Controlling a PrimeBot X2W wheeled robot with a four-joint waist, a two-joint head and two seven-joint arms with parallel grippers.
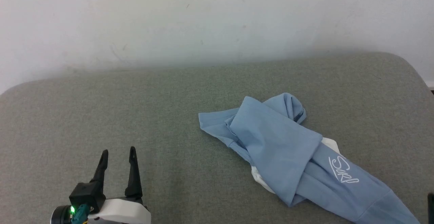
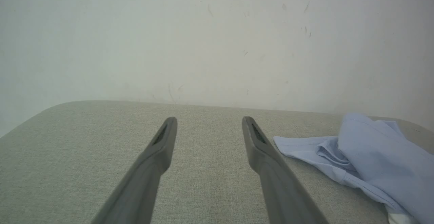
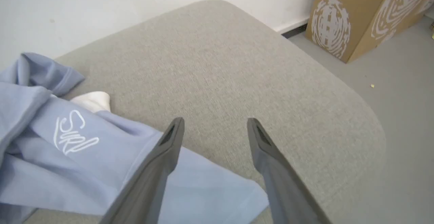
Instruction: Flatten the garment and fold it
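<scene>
- The light blue soft-fabric shirt (image 1: pixel 278 142) lies crumpled on the right half of the grey, fabric-covered desk (image 1: pixel 135 98), which has rounded corners and stands against a white wall (image 1: pixel 203 20).
- In the head view the shirt's long axis runs on a slant. Its far end, a bunched fold, sits near the middle of the desk, and its near end reaches toward the desk's front right.
- The white cursive script logo (image 1: pixel 342 170) faces up near that front-right end. A broad flap is folded across the middle, and bits of white trim (image 1: pixel 330 144) peek out on either side.
- The left hand (image 1: pixel 118 150) sits over the front left of the desk, well apart from the shirt. Its two long dark fingers point toward the wall and are spread wide, gripping nothing.
- The right hand (image 3: pixel 216 119) hangs over the shirt's near end with its fingers also spread wide and nothing between them. One finger crosses in front of the blue cloth, and I cannot tell whether it touches.
- A brown cardboard box (image 3: pixel 339 20) with white swirl prints stands on the grey floor (image 3: pixel 400 115) beyond the desk's corner.
</scene>
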